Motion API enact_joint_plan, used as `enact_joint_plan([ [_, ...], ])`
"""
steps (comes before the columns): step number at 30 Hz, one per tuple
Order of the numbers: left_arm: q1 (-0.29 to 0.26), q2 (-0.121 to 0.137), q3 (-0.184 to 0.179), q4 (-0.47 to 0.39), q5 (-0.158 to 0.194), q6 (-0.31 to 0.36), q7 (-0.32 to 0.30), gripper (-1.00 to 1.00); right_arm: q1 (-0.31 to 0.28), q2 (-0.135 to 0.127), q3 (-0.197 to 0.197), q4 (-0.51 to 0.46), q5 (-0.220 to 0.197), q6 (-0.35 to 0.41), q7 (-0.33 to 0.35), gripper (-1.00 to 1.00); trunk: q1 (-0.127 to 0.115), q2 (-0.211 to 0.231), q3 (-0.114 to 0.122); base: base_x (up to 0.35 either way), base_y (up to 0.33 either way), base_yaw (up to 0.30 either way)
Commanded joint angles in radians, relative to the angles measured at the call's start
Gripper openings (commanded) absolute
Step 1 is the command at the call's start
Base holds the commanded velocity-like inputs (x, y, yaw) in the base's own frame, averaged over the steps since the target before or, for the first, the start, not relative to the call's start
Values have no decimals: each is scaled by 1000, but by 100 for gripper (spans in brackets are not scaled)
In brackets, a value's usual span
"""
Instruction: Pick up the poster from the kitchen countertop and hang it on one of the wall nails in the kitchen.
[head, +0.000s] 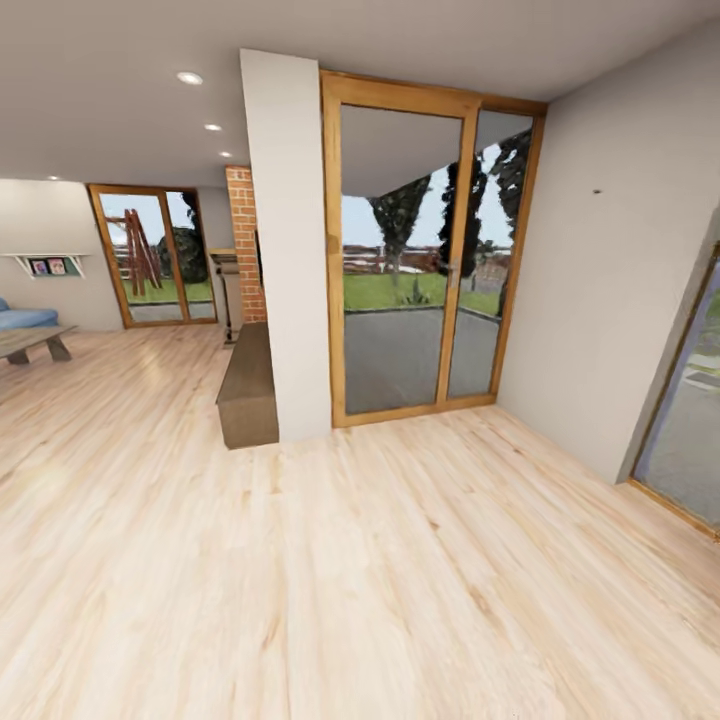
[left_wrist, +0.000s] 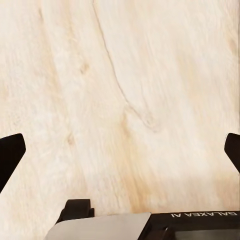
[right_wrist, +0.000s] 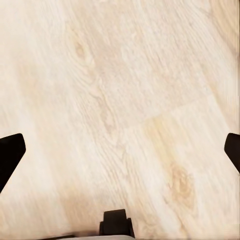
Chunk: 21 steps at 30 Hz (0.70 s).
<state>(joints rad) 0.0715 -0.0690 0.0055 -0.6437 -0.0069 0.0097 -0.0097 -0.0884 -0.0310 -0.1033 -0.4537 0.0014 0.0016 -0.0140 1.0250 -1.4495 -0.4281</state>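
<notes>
The poster and the kitchen countertop are out of view. A tiny dark speck, apparently a wall nail (head: 597, 190), sits high on the plain light-grey wall at the right. In the left wrist view my left gripper (left_wrist: 120, 150) hangs open over the pale wooden floor (left_wrist: 125, 90), its dark fingertips (left_wrist: 10, 155) spread to the frame's sides with nothing between them. My right gripper (right_wrist: 120, 150) is likewise open above the floor planks (right_wrist: 130, 100), and its fingertips (right_wrist: 10, 155) hold nothing.
A white pillar (head: 288, 240) stands ahead, with a wood-framed glass door (head: 420, 260) beside it. A low dark cabinet (head: 248, 385) and a brick column (head: 244, 240) lie behind the pillar. A sofa (head: 25, 318) and coffee table (head: 35, 343) are far left. Another glass door (head: 690, 420) is at the right.
</notes>
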Motion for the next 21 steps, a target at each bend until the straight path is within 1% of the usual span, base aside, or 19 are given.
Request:
enact_joint_plan([
  [1,1,0,1,-2,-1,1,-1,100,-1,0,-1,0,0,0,-1,100,0,0,-1,0,-13,-289],
  [21,1,0,1,-2,-1,1,-1,100,-1,0,-1,1,0,0,-1,100,0,0,-1,0,-2,-299],
])
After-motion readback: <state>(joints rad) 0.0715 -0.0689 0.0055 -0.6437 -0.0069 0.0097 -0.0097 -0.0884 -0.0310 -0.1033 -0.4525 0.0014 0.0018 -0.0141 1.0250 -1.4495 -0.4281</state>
